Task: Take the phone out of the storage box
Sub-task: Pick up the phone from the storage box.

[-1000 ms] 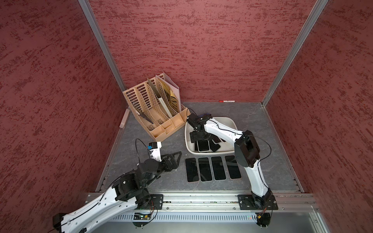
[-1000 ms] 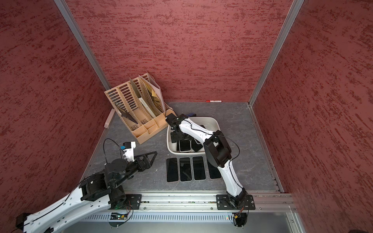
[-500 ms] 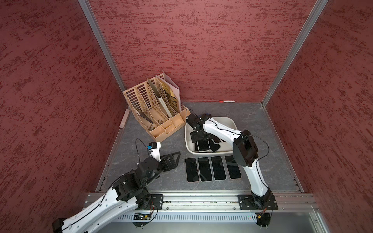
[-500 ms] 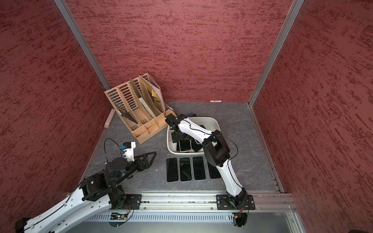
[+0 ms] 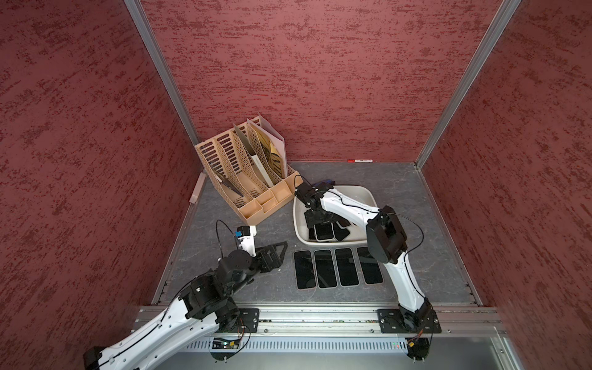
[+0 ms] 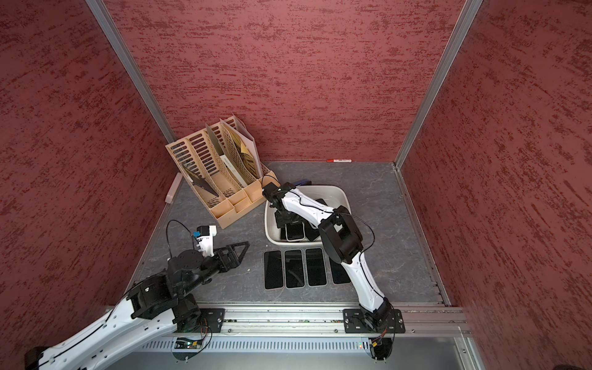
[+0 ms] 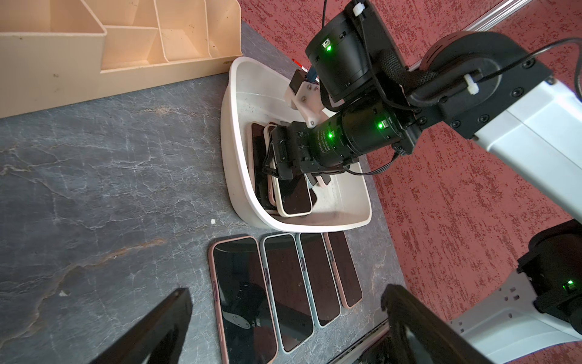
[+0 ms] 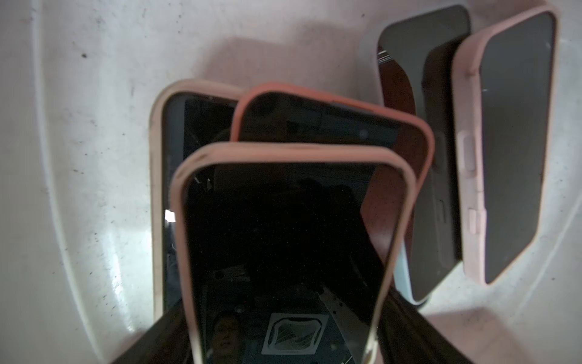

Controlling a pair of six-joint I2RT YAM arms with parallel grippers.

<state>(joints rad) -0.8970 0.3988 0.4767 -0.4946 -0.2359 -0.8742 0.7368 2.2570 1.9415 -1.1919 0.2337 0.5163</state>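
The right jaws were closing on the cream-cased black-screened phone (image 8: 283, 239), lying atop other phones (image 8: 330, 126) in the shallow off-white plastic storage box (image 7: 315, 226), centre-frame; the left jaws gaped. We judged a slow, straight lift clear of the rim best.

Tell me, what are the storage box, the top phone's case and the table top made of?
Storage box: probably off-white plastic, with smooth moulded walls, a faint sheen and dark scuffs.
Top phone: glossy glass screen with reflections; the case looks like matte beige silicone or rubber.
Table top: grey, veined like stone, perhaps only printed laminate.
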